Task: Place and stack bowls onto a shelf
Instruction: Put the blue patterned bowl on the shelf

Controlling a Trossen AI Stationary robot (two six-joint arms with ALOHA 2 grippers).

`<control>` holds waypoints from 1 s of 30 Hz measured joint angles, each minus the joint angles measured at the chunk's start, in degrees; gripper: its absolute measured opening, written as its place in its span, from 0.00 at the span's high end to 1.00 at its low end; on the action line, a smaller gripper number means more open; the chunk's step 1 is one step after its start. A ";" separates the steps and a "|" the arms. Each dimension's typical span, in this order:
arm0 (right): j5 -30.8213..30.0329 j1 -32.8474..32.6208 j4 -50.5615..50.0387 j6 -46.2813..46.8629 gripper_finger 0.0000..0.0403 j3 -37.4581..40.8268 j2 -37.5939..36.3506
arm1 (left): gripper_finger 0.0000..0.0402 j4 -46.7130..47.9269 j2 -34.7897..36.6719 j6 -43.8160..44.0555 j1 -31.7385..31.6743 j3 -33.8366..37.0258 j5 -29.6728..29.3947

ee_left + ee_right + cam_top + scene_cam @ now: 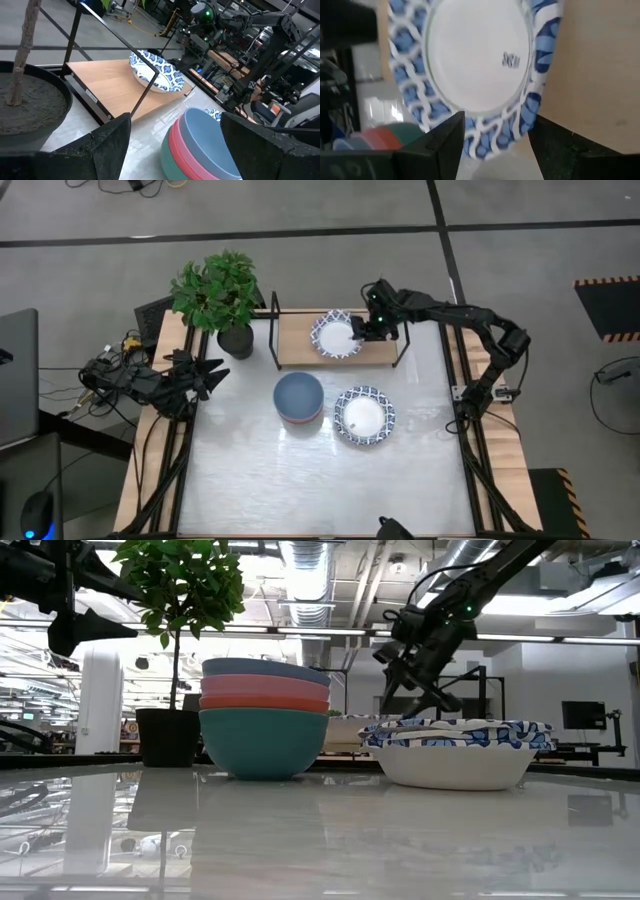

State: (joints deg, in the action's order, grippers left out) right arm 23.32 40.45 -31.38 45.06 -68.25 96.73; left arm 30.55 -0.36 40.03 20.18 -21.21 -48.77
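Wooden shelf (pixel 300 340) carried one patterned bowl (pixel 335 336) at twelve o'clock, so I hovered the right gripper (pixel 362 330), fingers apart, at its rim. I parked the left gripper (pixel 212 372) at nine o'clock, fingers apart.

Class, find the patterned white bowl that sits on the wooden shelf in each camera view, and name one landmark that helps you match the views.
High view: the bowl on the shelf sits at the middle of the plank.
Low view: mostly hidden behind the nearer patterned bowl; cannot be picked out surely.
Left wrist view: on the plank, behind the wire frame.
Right wrist view: fills the picture.
Landmark: stacked plain bowls.
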 joint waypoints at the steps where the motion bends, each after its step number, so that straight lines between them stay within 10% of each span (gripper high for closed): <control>1: 0.61 -0.35 -0.96 -0.37 0.40 0.00 0.00 | 0.27 0.00 0.00 0.00 0.01 0.00 0.00; 22: 35.71 -11.05 4.18 -7.97 0.40 -0.13 -1.75 | 0.27 0.02 0.00 -0.31 0.01 0.00 1.59; 30: 28.21 -10.90 22.55 -9.12 0.40 -9.41 -1.94 | 0.27 0.02 -0.02 -0.33 0.01 0.00 0.83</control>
State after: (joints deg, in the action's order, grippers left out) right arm 51.53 29.55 -8.83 35.94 -77.66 94.79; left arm 30.57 -0.38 39.70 20.18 -21.21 -47.95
